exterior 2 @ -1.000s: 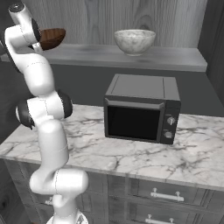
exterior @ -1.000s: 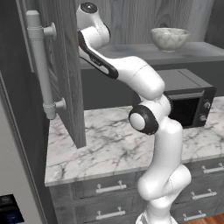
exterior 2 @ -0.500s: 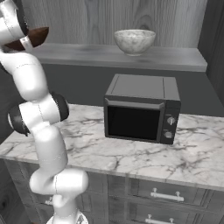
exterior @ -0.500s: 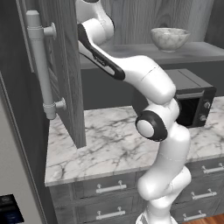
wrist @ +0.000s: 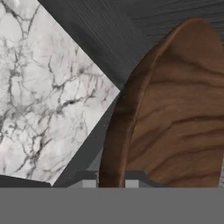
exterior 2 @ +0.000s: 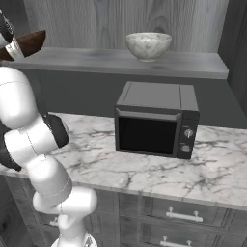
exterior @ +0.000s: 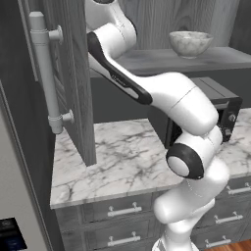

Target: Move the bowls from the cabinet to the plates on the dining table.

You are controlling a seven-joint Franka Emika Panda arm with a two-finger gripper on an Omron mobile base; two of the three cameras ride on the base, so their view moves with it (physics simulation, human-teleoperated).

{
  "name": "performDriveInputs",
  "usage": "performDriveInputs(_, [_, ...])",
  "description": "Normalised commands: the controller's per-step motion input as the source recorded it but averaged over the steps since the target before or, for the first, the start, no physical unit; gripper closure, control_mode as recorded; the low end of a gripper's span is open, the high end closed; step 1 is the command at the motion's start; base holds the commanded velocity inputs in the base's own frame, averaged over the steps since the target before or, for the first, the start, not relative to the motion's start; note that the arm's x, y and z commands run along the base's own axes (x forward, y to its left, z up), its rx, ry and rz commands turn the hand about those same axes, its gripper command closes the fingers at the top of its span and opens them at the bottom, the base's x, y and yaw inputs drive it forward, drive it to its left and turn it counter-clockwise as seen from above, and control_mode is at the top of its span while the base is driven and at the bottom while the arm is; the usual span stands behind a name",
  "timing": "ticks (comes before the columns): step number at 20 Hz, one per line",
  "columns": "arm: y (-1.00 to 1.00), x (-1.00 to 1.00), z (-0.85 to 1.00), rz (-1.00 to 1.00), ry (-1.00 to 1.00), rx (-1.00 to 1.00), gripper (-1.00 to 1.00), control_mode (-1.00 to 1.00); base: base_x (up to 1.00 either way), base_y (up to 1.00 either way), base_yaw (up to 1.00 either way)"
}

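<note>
shelf [exterior 2: 193,63]: free right of marble bowl [exterior 2: 148,45] | left: open door [exterior: 73,73] blocks

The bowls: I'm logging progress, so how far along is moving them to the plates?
Done: nothing delivered yet. In hand: the jaws are shut on the rim of the brown wooden bowl, held tilted at the cabinet shelf. Left: carrying it to a plate, then fetching the marble bowl standing on that shelf.

Grey-veined marble counter [exterior 2: 212,169] over grey drawers [exterior: 117,211], black microwave [exterior 2: 157,120], perhaps wood floor [exterior: 230,243].
</note>
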Motion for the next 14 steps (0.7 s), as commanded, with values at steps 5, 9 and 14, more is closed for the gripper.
performDriveInputs(5, [-0.72, -0.43, -0.42, 0.00, -0.04, 0.00, 1.00, -1.00, 0.00, 0.00, 0.00])
performDriveInputs(9, [-0.70, -0.39, -0.38, 0.00, -0.04, 0.00, 1.00, -1.00, 0.00, 0.00, 0.00])
performDriveInputs(14, [-0.48, -0.53, -0.29, 0.00, -0.06, 0.00, 1.00, -1.00, 0.00, 0.00, 0.00])
